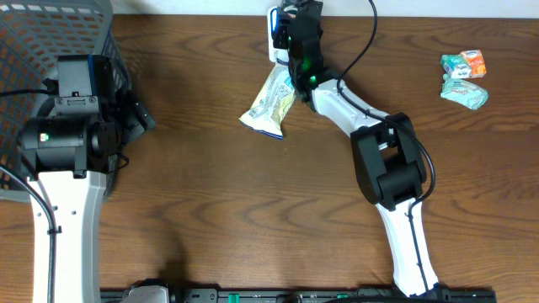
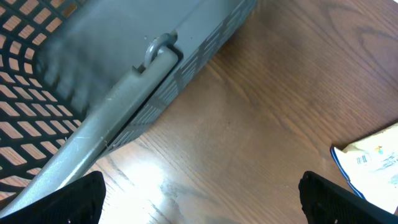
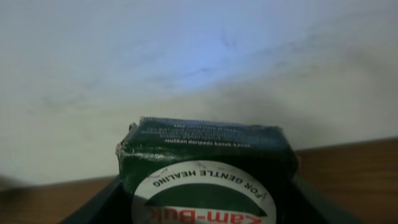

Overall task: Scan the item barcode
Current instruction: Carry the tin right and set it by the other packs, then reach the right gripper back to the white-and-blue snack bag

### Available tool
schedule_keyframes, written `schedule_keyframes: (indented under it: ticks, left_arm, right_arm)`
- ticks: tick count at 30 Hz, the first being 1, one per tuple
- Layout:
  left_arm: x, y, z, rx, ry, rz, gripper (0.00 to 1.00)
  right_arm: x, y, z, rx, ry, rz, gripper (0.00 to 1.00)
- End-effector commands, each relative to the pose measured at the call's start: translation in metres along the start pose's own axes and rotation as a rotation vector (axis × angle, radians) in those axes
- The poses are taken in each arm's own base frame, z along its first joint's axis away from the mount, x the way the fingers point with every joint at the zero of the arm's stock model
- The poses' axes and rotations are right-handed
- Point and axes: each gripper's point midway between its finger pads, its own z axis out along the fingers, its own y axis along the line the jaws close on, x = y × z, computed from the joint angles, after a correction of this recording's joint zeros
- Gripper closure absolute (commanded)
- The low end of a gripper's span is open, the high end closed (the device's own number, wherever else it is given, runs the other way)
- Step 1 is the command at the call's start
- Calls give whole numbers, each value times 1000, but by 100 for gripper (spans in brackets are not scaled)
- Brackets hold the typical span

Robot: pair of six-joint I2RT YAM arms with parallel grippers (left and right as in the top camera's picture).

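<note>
Firstly, at the far left stands a grey plastic mesh basket [image 1: 25,34], presumably the bin for scanned goods. The left gripper [image 2: 199,199] hangs just beside its wall, jaws spread wide and empty; I judge it is parked clear so as not to obstruct the other arm's work.

Toward the middle of the brown wooden table [image 1: 210,210] lies a cream-and-green foil snack packet [image 1: 269,105], flat and untouched, likely awaiting its own turn.

Just beyond it, at the table's far edge, the right gripper [image 1: 299,34] is clamped on a small dark green cardboard box [image 3: 205,168] bearing a round white Zam-Buk label. The box sits squarely between the jaws, raised off the table and presented toward a white upright device [image 1: 274,38], which appears to be the scanner, though the overhead view is too cramped to confirm. The wrist view shows a bluish glow on the pale surface ahead, consistent with a reader's light. Whether the barcode face is actually turned to it cannot be told.

Well apart at the right rests a cluster of green-and-orange sachets [image 1: 465,77].
</note>
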Motion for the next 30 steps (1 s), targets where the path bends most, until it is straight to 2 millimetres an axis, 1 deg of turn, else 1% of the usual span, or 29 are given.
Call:
schedule_keyframes:
  ticks: [1,3,4,6,8,10,12,13,14,16,19,21,23,24,25,26,29,30]
  left_arm:
    - [-1,4,2,-20,1,-20,2]
    - [-1,4,2,-20,1,-20,2]
    - [-1,4,2,-20,1,-20,2]
    - [-1,4,2,-20,1,-20,2]
    - [-1,4,2,-20,1,-20,2]
    - [-1,4,2,-20,1,-20,2]
    - [-1,4,2,-20,1,-20,2]
    - [-1,4,2,-20,1,-20,2]
    - [-1,4,2,-20,1,-20,2]
    - [-1,4,2,-20,1,-20,2]
    - [-1,4,2,-20,1,-20,2]
    - [-1,4,2,-20,1,-20,2]
    - [-1,4,2,-20,1,-20,2]
    - [-1,4,2,-20,1,-20,2]
    - [-1,4,2,-20,1,-20,2]
    - [-1,4,2,-20,1,-20,2]
    - [-1,4,2,-20,1,-20,2]
    - [-1,4,2,-20,1,-20,2]
  right_arm:
    - [-78,-26,-14,76,-86,29,60]
    - [-97,-47,-21,119,-73,31,60]
    - [-111,-64,-28,153,-61,30,59]
    - [-126,-93,-38,215,-34,28,59]
    - [-138,-131,-51,290,11,20,61]
    - [-145,-168,-65,364,63,-6,61]
    - [-145,-207,-79,438,129,-42,58]
    - [-142,-227,-85,474,168,-66,56]
    - [-138,-254,-94,520,222,-95,55]
    - [-126,-287,-107,582,303,-106,56]
    - [-110,-328,-124,658,396,-85,54]
    - [-102,-349,-133,696,437,-71,47]
    - [-93,-369,-141,731,474,-56,43]
    - [-91,-374,-144,741,485,-51,38]
    - [-88,-381,-147,753,501,-46,29]
    - [-86,-386,-150,762,510,-40,17]
    - [-82,-397,-158,779,533,-21,1]
    - [-81,-399,-159,776,539,-15,1]
